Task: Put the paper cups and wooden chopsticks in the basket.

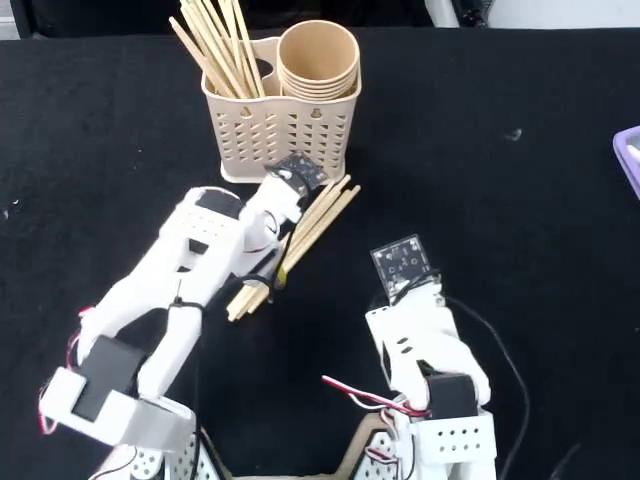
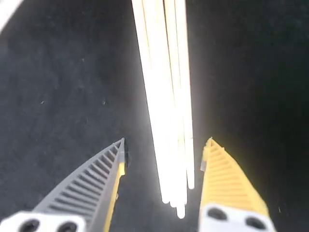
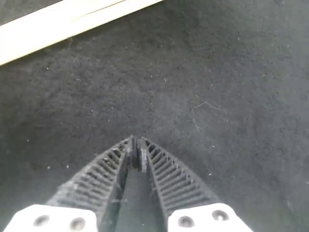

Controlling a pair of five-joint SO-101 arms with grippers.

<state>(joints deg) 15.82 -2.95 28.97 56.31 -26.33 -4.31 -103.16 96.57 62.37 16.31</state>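
A beige slotted basket (image 1: 262, 135) stands at the back of the black table. One compartment holds several wooden chopsticks (image 1: 215, 45), the other a stack of paper cups (image 1: 318, 60). A loose bundle of chopsticks (image 1: 318, 218) lies slantwise on the cloth in front of the basket. My left gripper (image 2: 165, 141) is open and low over this bundle (image 2: 166, 87), with the grey finger on one side and the yellow finger (image 2: 227, 174) on the other. My right gripper (image 3: 137, 141) is shut on nothing, just above bare cloth; pale chopsticks (image 3: 67, 21) lie farther off.
The left arm (image 1: 190, 270) slants from the near left toward the basket. The right arm (image 1: 425, 340) stands folded near the front, right of the bundle. A purple object (image 1: 630, 155) shows at the right edge. Black cloth (image 1: 500, 220) lies bare to the right.
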